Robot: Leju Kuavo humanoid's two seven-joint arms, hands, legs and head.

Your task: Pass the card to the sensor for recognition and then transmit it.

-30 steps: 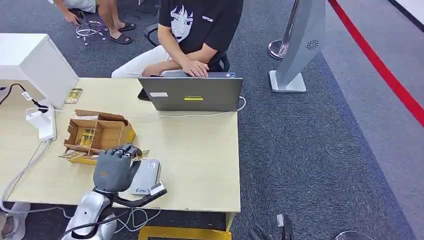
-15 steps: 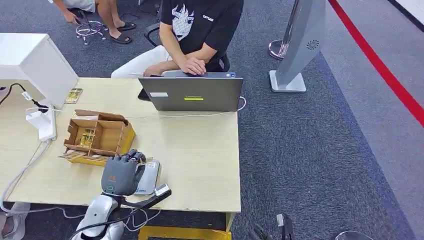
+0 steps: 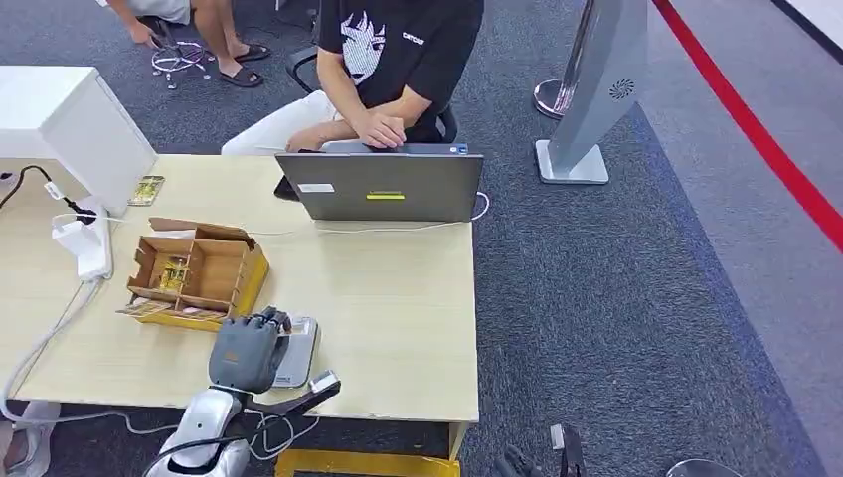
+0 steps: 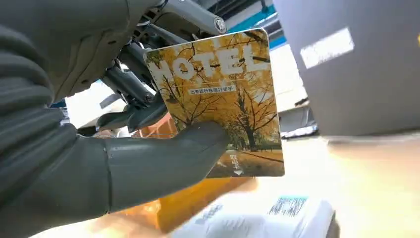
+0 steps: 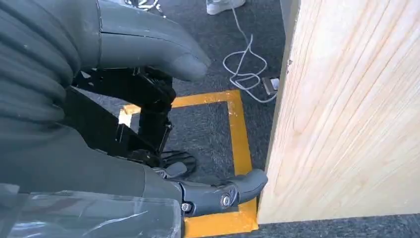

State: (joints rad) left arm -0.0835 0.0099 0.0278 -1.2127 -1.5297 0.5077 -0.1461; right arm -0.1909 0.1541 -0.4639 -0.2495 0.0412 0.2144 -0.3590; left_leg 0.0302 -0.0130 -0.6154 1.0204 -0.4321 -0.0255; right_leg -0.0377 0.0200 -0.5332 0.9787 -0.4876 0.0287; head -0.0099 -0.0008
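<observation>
- Grey left robot hand (image 3: 244,353) sits low over the near edge of the counter (image 3: 398,298), with its fingers wrapped round the card (image 4: 223,99), thumb pressed flat on the face.
- Card is the yellow autumn-tree one with "HOTEL" printed across it. It's pinched between thumb and the darker fingers (image 4: 131,82) behind it, held up off the counter.
- Right under/just beside that robot hand is the sensor (image 3: 295,350), a flat grey-white pad lying on the counter. From the wrist cam you can see it below the card with a small printed code on it. Card is above it, can't tell if they touch.
- Next to the sensor, further in, is the open cardboard box (image 3: 197,270) with dividers, a few more cards in it.
- White power strip (image 3: 87,243) and cable off to the left side of the counter.
- Far side: grey laptop (image 3: 383,186), with a person in a black shirt (image 3: 398,50) sitting behind it, hands on it.
- Right robot hand (image 5: 163,129) hangs beside the wooden counter edge over yellow floor tape (image 5: 237,134), holding nothing, fingers loosely apart.
</observation>
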